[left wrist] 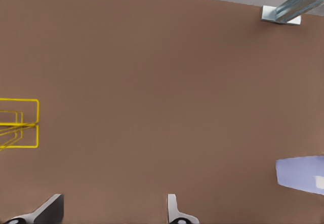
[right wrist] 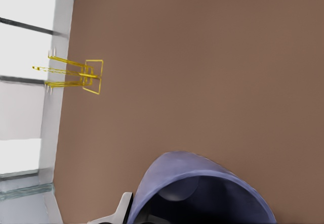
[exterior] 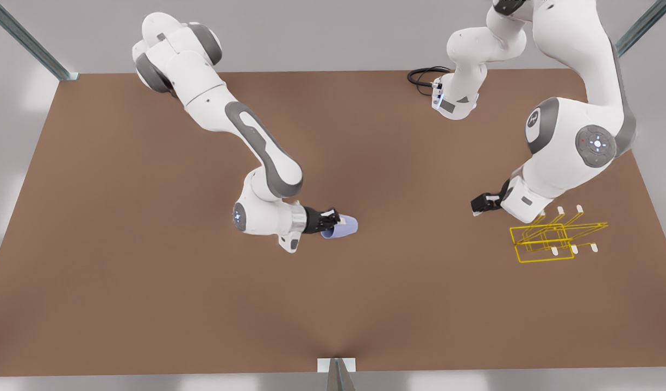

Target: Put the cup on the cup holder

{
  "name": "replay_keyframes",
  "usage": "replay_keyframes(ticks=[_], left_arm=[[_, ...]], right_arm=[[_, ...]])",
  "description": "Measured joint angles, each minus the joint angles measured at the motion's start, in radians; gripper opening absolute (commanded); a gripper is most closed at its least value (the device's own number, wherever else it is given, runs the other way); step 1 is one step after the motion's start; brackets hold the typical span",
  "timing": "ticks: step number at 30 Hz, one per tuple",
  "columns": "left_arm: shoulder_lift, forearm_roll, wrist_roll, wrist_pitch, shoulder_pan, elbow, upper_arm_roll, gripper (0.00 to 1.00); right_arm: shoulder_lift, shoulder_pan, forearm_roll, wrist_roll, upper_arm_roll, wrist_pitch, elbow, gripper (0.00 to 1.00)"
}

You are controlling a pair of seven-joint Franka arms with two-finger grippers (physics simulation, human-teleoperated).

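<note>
The lavender-blue cup (exterior: pixel 342 226) is held on its side in the air above the table's middle, its mouth toward my right gripper (exterior: pixel 333 220), which is shut on its rim. In the right wrist view the cup (right wrist: pixel 202 188) looms close, with one finger (right wrist: pixel 124 210) outside its wall. The yellow wire cup holder (exterior: pixel 555 239) stands at the front view's right, also seen far off as the holder (right wrist: pixel 81 75). My left gripper (exterior: pixel 481 205) hovers just left of the holder, open with nothing between its fingers (left wrist: pixel 50 210). From that wrist, the holder (left wrist: pixel 20 124) and the cup (left wrist: pixel 301 176) sit at opposite edges.
A black cable (exterior: pixel 422 76) coils at the table's far edge by the left arm's base. Metal frame posts (exterior: pixel 29 41) stand at the far corners and one post (exterior: pixel 337 372) at the near edge. The brown tabletop (exterior: pixel 148 282) spreads between cup and holder.
</note>
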Motion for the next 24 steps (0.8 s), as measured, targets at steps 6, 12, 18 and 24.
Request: replay_keyframes(ticks=[6,12,18,24], left_arm=[[0.061,0.055,-0.54,0.194,-0.042,0.005,-0.013,1.0],[0.118,0.122,-1.095,0.295,-0.042,0.011,-0.013,1.0],[0.185,0.171,-1.516,0.331,-0.151,0.012,-0.021,1.0],[0.236,0.162,-1.771,0.337,-0.206,0.002,-0.091,1.0]], right_arm=[[0.388,0.121,0.063,0.08,0.134,0.281,0.45,0.21],[0.541,0.149,0.073,0.134,0.228,0.409,0.633,0.21],[0.572,0.15,0.073,0.166,0.27,0.44,0.642,1.0],[0.491,0.14,0.069,0.208,0.225,0.452,0.551,1.0]])
